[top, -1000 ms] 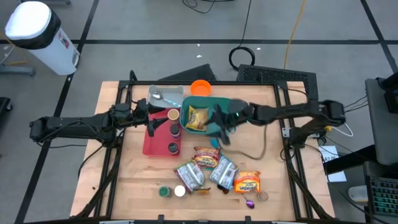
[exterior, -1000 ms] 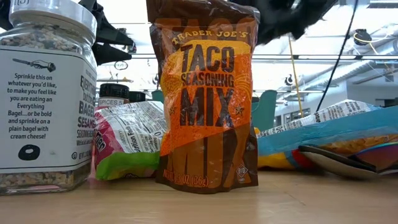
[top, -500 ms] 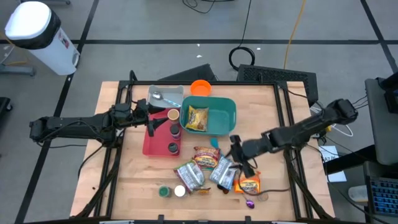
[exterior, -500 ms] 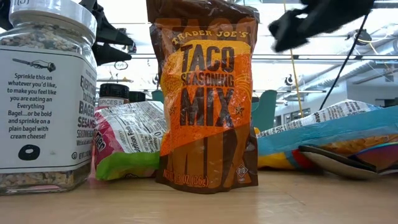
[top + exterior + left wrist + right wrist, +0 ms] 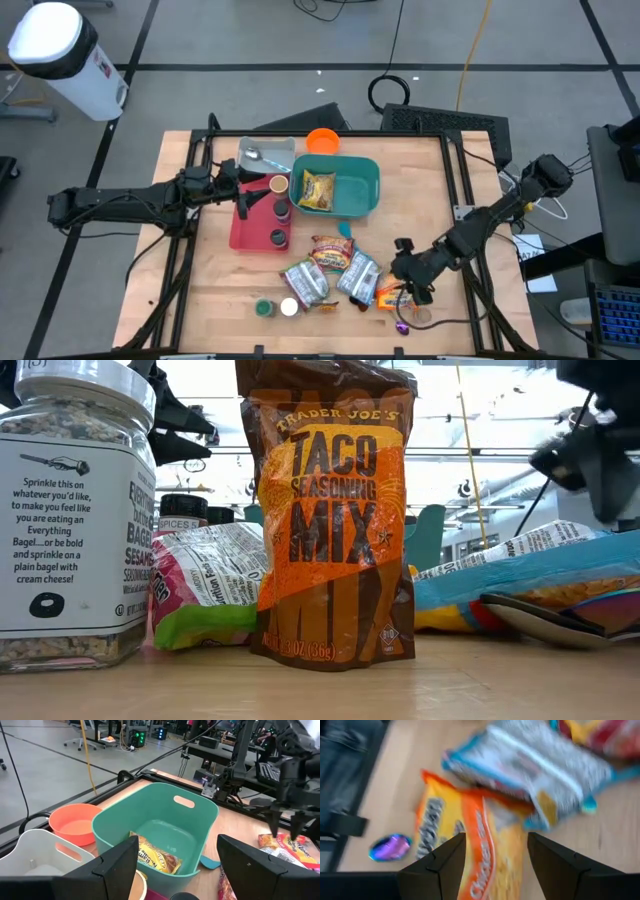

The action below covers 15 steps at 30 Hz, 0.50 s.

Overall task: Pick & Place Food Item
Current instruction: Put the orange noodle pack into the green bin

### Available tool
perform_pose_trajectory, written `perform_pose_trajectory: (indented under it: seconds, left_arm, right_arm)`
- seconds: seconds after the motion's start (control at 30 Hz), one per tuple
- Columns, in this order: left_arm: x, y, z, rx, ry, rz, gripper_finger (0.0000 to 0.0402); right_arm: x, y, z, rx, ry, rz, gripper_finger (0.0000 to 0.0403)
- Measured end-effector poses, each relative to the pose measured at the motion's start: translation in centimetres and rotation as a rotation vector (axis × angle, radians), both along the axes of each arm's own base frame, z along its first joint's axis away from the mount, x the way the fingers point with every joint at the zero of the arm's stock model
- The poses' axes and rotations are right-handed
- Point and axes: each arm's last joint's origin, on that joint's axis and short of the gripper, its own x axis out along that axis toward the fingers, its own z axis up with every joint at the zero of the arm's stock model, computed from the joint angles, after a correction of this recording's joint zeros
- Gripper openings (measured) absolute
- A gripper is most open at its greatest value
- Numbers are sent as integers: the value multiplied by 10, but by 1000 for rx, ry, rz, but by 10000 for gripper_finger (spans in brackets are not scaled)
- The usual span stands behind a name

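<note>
Overhead looks straight down; low view sits level (both show packets)

white bin on floor; black cable coil behind the table.

Two slim dark jointed arms, each ending in a black two-fingered claw.

The brown pouch reads "Trader Joe's Taco Seasoning Mix".
</note>
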Motion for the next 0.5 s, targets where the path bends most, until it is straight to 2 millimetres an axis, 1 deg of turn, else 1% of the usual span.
perform_pose_trajectory:
  seconds: [0.2, 0.3, 0.4, 0.5]
  left_arm:
    - [0, 0, 0, -6, -2, 1, 276]
    - [0, 0, 0, -6, -2, 1, 276]
    - [0, 0, 0, -7, -2, 1, 276]
    - [0, 0, 0, -7, -2, 1, 276]
  right_arm:
    - [-11, -3, -18, 17, 74, -81, 202]
    - [-14, -6, -24, 20, 95, -104, 196]
    - [-15, -7, -27, 19, 102, -109, 182]
    - [-16, -7, -28, 24, 106, -118, 158]
